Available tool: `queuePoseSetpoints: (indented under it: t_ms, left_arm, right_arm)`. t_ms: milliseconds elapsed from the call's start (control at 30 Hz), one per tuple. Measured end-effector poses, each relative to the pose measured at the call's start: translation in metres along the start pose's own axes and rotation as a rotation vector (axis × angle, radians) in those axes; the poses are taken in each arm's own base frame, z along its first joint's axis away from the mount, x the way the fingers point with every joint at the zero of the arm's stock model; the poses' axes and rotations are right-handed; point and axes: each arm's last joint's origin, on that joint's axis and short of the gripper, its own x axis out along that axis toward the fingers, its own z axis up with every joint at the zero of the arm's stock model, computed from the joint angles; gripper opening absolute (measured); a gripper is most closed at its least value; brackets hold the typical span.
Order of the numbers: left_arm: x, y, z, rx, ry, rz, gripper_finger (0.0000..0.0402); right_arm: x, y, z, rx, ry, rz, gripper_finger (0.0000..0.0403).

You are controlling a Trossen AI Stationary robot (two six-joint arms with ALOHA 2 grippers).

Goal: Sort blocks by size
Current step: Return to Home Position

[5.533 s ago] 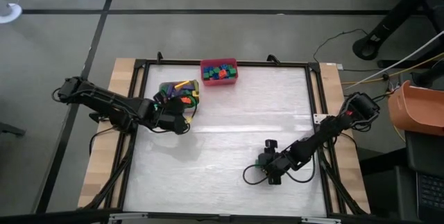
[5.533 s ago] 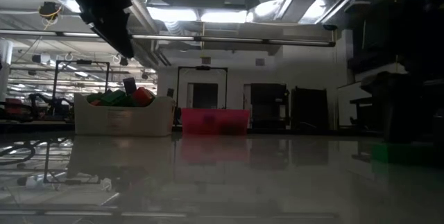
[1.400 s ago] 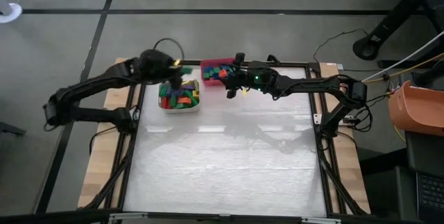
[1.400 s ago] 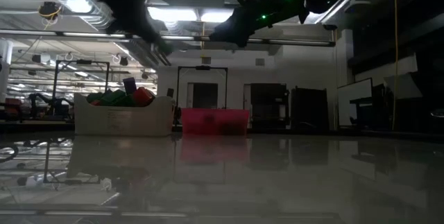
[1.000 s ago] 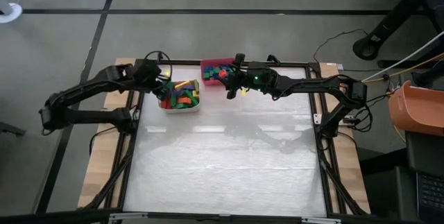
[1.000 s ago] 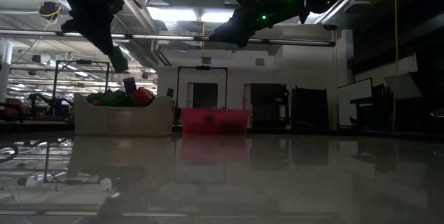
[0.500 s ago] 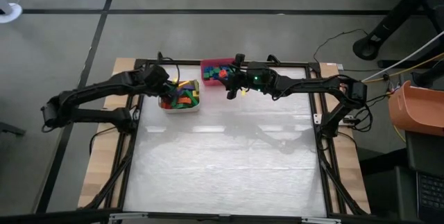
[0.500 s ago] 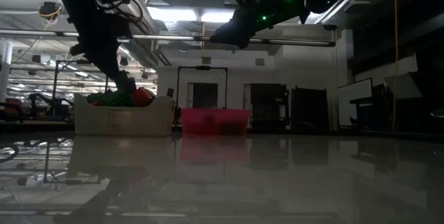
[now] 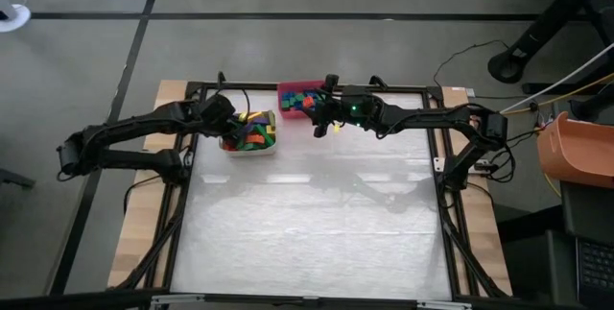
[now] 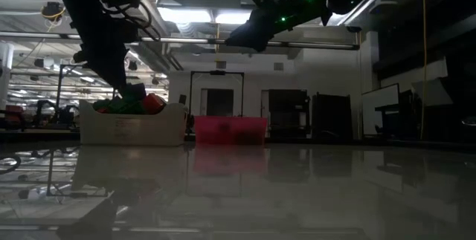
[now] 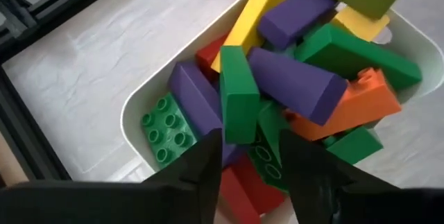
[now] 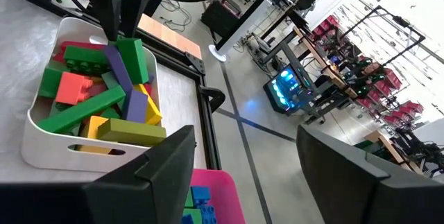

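Note:
A white bin (image 9: pixel 251 148) at the far left holds long blocks in green, purple, yellow, orange and red. My left gripper (image 11: pixel 251 161) is low over the bin's left end (image 9: pixel 228 130), open. A long green block (image 11: pixel 239 102) stands on edge among the others just ahead of its fingertips, also in the right wrist view (image 12: pixel 132 57). A red bin (image 9: pixel 288 89) with short blocks stands to the right of the white bin. My right gripper (image 9: pixel 319 128) hangs open and holds nothing, high above the table beside the red bin.
Both bins stand along the far edge inside the black frame (image 9: pixel 432 156) around the table. The wide white table top (image 9: pixel 307 224) nearer the front lies bare. The right arm (image 9: pixel 413 116) reaches across the far right of the table.
My left gripper has come down toward the white bin with a green block at its tips. The block has gone down with it and now stands among the blocks in the bin.

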Motion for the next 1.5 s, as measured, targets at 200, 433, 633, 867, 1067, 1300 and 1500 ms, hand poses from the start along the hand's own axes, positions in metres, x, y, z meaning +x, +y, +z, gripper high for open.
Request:
queuePoseSetpoints:
  t_ms: [200, 433, 633, 867, 1067, 1300, 1500]
  left_arm:
    - [-0.015, -0.001, 0.013, -0.015, -0.059, -0.024, 0.0142]
    - [-0.071, 0.009, 0.028, -0.002, -0.269, -0.089, 0.0143]
    - [-0.116, 0.031, 0.000, 0.033, -0.389, -0.115, 0.0143]
    - [-0.144, 0.051, -0.032, -0.034, -0.516, -0.163, 0.0143]
    - [-0.157, 0.061, -0.049, 0.005, -0.605, -0.170, 0.0143]
    - [-0.162, 0.067, -0.063, 0.011, -0.657, -0.179, 0.0143]
    - [-0.138, 0.068, -0.086, -0.034, -0.653, -0.268, 0.0143]
  right_arm:
    - [-0.001, -0.001, 0.001, 0.014, -0.003, -0.001, 0.0250]
    - [-0.030, -0.019, 0.018, 0.041, -0.004, 0.009, 0.0250]
    - [-0.085, -0.042, 0.030, 0.029, 0.099, 0.054, 0.0250]
    - [-0.125, -0.055, 0.038, 0.025, 0.127, 0.047, 0.0250]
    - [-0.129, -0.056, 0.040, 0.012, 0.120, 0.041, 0.0250]
    - [-0.137, -0.054, 0.035, 0.024, 0.193, 0.073, 0.0250]
    - [-0.159, -0.040, 0.015, 0.177, 0.341, 0.184, 0.0250]
